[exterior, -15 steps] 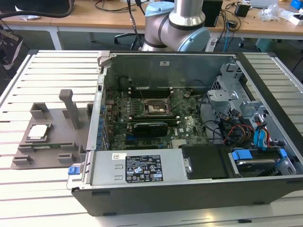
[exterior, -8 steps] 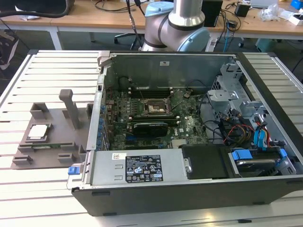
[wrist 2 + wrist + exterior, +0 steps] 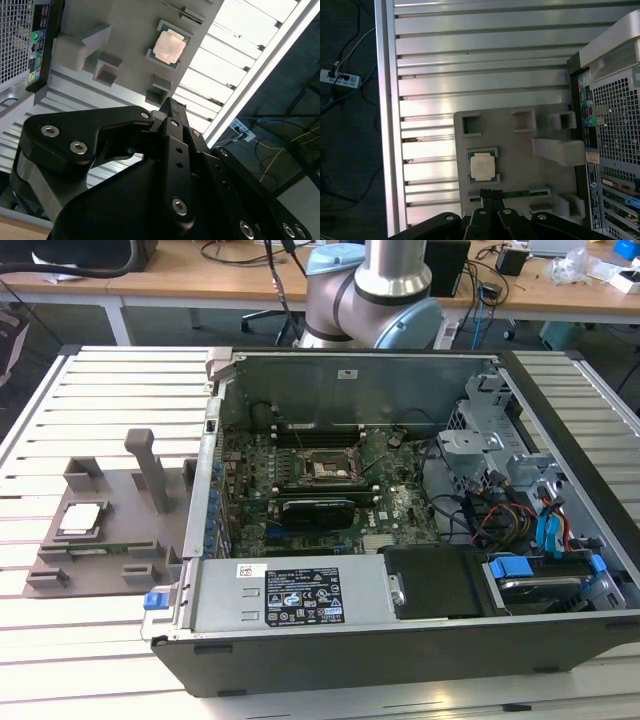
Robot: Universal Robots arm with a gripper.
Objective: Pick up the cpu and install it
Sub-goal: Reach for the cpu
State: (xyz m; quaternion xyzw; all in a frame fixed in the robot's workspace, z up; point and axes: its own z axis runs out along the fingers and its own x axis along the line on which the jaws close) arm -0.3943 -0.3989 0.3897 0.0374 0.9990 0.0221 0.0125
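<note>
cpu (image 3: 80, 519) is seated flat, metal top up, in a square pocket of the grey jig (image 3: 120, 490). It is untouched and not installed. In the exterior view the jig lies on the slatted table (image 3: 100, 390) at 9 o'clock of the open case (image 3: 350, 380), touching its side wall. An upright post (image 3: 145, 465) is seen at 2 o'clock of the cpu.

The bare socket (image 3: 325, 468) is found on the board at about the case's centre, with a long black card (image 3: 318, 508) just beside it at 6 o'clock.

Labels: a large white-and-black label (image 3: 300, 595) is stuck on the metal box at 6 o'clock of the case, with a small white sticker (image 3: 253, 570) at that box's corner. A further small sticker (image 3: 347, 373) is fixed to the far wall at 12 o'clock. No wording can be made out on any of them. No marking can be made out on the cpu top (image 3: 169, 46) either. Colour-coded ports (image 3: 590, 120) are seen on the case rear.

Arm (image 3: 375, 290): its grey-and-blue joints are seen behind the case at 12 o'clock. In both wrist views the gripper (image 3: 490, 194) is held above the jig's edge, pointed down at it. It is near the cpu (image 3: 482, 166) but apart from it.

Fingers (image 3: 167, 107) are closed together and nothing is gripped.
</note>
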